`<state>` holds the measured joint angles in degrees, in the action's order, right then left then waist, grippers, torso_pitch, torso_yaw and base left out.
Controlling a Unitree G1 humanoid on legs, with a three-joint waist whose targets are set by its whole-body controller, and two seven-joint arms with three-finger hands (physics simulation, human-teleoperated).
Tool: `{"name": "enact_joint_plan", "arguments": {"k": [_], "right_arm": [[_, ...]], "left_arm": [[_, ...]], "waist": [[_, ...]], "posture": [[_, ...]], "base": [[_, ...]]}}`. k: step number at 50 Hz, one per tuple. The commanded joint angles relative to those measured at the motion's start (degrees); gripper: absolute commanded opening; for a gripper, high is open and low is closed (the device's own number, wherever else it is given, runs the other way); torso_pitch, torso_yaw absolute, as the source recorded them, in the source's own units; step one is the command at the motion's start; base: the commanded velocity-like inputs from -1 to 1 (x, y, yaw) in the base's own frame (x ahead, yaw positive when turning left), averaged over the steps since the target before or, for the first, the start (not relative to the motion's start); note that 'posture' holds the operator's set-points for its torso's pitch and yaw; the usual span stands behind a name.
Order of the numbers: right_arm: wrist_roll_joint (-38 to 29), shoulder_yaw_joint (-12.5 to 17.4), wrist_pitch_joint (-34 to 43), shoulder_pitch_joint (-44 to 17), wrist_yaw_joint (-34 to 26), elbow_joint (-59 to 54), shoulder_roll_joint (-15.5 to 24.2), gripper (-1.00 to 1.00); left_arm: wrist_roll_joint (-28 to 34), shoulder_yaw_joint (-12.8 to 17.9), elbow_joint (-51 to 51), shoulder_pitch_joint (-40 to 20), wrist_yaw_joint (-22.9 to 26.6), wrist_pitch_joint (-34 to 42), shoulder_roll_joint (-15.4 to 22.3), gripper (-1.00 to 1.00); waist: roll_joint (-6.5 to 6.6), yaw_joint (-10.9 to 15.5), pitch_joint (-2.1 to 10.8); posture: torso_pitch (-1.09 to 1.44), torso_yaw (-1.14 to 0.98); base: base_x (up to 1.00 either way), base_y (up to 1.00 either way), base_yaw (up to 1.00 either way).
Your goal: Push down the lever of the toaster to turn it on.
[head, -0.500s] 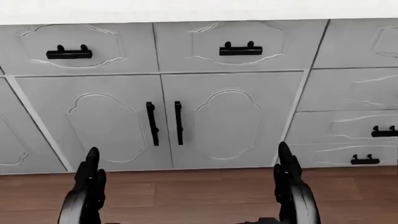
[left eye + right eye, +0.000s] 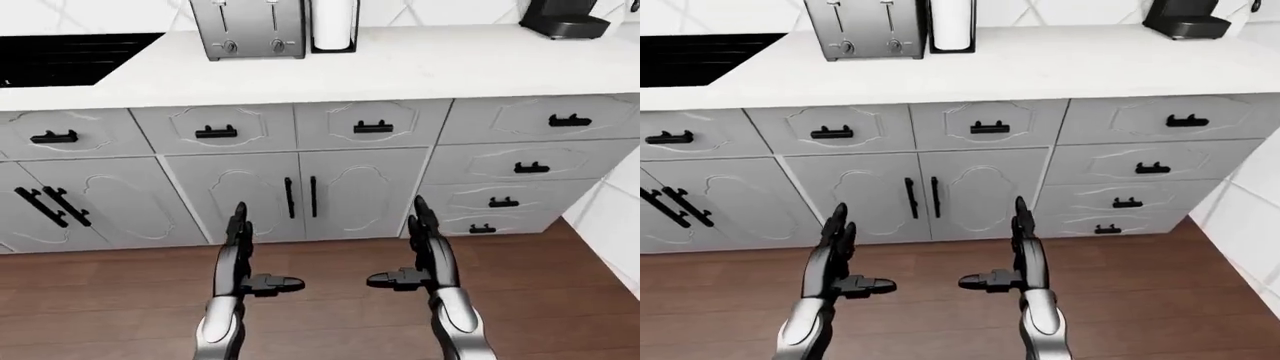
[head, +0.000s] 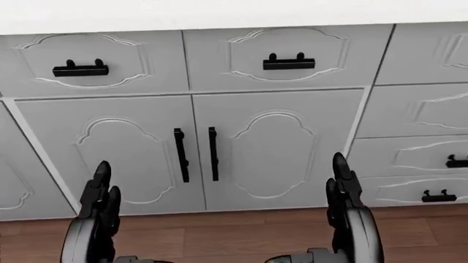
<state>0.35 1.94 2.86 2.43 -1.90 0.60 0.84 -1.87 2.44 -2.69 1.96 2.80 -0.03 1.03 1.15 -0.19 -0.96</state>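
A silver two-slot toaster [image 2: 248,28] stands on the white counter [image 2: 400,67] at the top of the left-eye view, its two levers and two knobs facing me. My left hand [image 2: 245,259] and right hand [image 2: 412,255] are held low over the wooden floor, far below the toaster, fingers straight and thumbs pointing inward. Both hands are open and hold nothing. In the head view the grey cabinet doors and the two hands [image 3: 99,203] [image 3: 344,197] show.
A white paper-towel roll [image 2: 334,24] stands just right of the toaster. A black cooktop [image 2: 60,58] lies at the counter's left, a black coffee machine [image 2: 562,16] at the far right. Grey cabinets and drawers with black handles [image 2: 300,196] stand under the counter.
The head view has shifted: the cabinets sit slightly lower and larger, so the camera has moved closer or tilted up. Both hands have risen a little in the picture.
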Motion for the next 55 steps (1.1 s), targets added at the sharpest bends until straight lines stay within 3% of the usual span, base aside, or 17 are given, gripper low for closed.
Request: {"name": "enact_joint_plan", "arguments": {"k": [1, 5, 8, 10, 14, 20, 23, 24, 34, 38, 39, 42, 47, 49, 51, 52, 55], "right_arm": [[-0.11, -0.32, -1.5, -0.94, -0.13, 2.34, 0.03, 1.0], [-0.22, -0.41, -1.1, -0.99, -0.19, 2.62, 0.01, 1.0], [-0.24, -0.27, -1.86, -1.24, -0.28, 1.58, 0.08, 1.0], [-0.24, -0.26, -1.75, -1.16, -0.25, 1.79, 0.05, 1.0], [-0.3, -0.26, -1.74, -1.21, -0.18, 1.7, 0.02, 1.0], [-0.4, -0.33, -1.47, -1.17, -0.1, 1.98, 0.01, 1.0], [-0.43, -0.27, -2.0, -1.36, -0.14, 1.22, 0.05, 1.0], [-0.47, -0.3, -1.92, -1.33, -0.13, 1.31, 0.05, 1.0], [-0.43, -0.14, -2.41, -1.63, -0.15, 0.42, 0.11, 1.0], [-0.51, -0.19, -2.37, -1.58, -0.1, 0.51, 0.1, 1.0], [-0.54, -0.25, -2.35, -1.41, -0.13, 0.7, 0.09, 1.0], [-0.58, -0.27, -2.15, -1.36, -0.11, 0.93, 0.08, 1.0], [-0.67, -0.31, -2.04, -1.34, -0.05, 1.07, 0.06, 1.0], [-0.71, -0.37, -1.85, -1.22, -0.03, 1.38, 0.03, 1.0], [-0.71, -0.34, -1.92, -1.19, -0.03, 1.33, 0.04, 1.0], [-0.76, -0.43, -1.59, -1.05, -0.01, 1.81, 0.01, 1.0], [-0.81, -0.39, -1.78, -1.11, -0.01, 1.51, 0.04, 1.0]], "left_arm": [[-0.11, 0.45, 2.07, -0.85, -0.13, -1.51, 0.22, 1.0], [0.2, 0.55, 1.69, -1.18, -0.43, -1.64, 0.26, 1.0], [0.19, 0.52, 1.52, -1.21, -0.34, -1.75, 0.28, 1.0], [0.18, 0.48, 1.7, -1.06, -0.29, -1.68, 0.26, 1.0], [0.13, 0.48, 2.19, -1.06, -0.29, -1.18, 0.27, 1.0], [0.1, 0.64, 0.93, -1.41, -0.16, -2.06, 0.35, 1.0], [0.14, 0.62, 0.99, -1.31, -0.13, -2.04, 0.36, 1.0], [0.18, 0.61, 0.88, -1.39, -0.16, -2.06, 0.36, 1.0], [0.22, 0.52, 1.69, -1.32, -0.4, -1.33, 0.29, 1.0], [0.22, 0.42, 2.47, -1.11, -0.4, -0.75, 0.25, 1.0], [0.24, 0.43, 2.39, -0.97, -0.39, -0.99, 0.25, 1.0], [0.28, 0.39, 2.84, -0.9, -0.42, -0.59, 0.23, 1.0], [0.2, 0.45, 2.63, -0.82, -0.3, -0.87, 0.23, 1.0], [0.26, 0.42, 3.18, -0.84, -0.42, -0.31, 0.22, 1.0], [0.23, 0.44, 2.77, -0.7, -0.29, -0.84, 0.22, 1.0], [0.18, 0.5, 2.47, -0.83, -0.25, -1.05, 0.23, 1.0], [0.18, 0.49, 2.61, -0.83, -0.26, -0.88, 0.23, 1.0]], "waist": [[0.13, 0.09, 0.76], [-0.84, 0.36, 0.29], [-3.87, 0.19, -0.06], [-2.67, -0.02, -0.06], [-4.05, -0.47, 0.52], [-0.49, -0.55, -0.52], [5.21, -0.26, 0.86], [2.27, 0.21, 0.3], [-2.07, 0.04, -0.4], [-6.89, -0.35, 0.73], [-3.59, -1.03, -0.12], [-4.8, -0.74, 0.58], [-1.59, -0.58, -0.39], [0.74, -0.69, -0.35], [5.38, -0.34, 0.87], [2.38, 0.08, 0.26], [1.83, 0.37, 0.15]], "posture": [[0.0, 0.0], [0.0, 0.0], [0.0, 0.0], [0.0, 0.0], [0.0, 0.0], [0.0, 0.0], [0.0, 0.0], [0.0, 0.0], [0.0, 0.0], [0.0, 0.0], [0.0, 0.0], [0.0, 0.0], [0.0, 0.0], [0.0, 0.0], [0.0, 0.0], [0.0, 0.0], [0.0, 0.0]], "base": [[0.0, 0.12, 0.0], [0.0, 0.13, 0.0], [0.0, 0.13, 0.0], [0.0, 0.23, 0.0], [0.0, 0.27, 0.0], [0.0, 0.27, 0.0], [0.0, 0.27, 0.0], [0.0, 0.27, 0.0], [0.0, 0.27, 0.0], [0.0, 0.27, 0.0], [0.0, 0.27, 0.0], [0.0, 0.27, 0.0], [0.0, 0.27, 0.0], [0.0, 0.27, 0.0], [0.0, 0.27, 0.0], [0.0, 0.27, 0.0], [0.0, 0.28, 0.0]]}}
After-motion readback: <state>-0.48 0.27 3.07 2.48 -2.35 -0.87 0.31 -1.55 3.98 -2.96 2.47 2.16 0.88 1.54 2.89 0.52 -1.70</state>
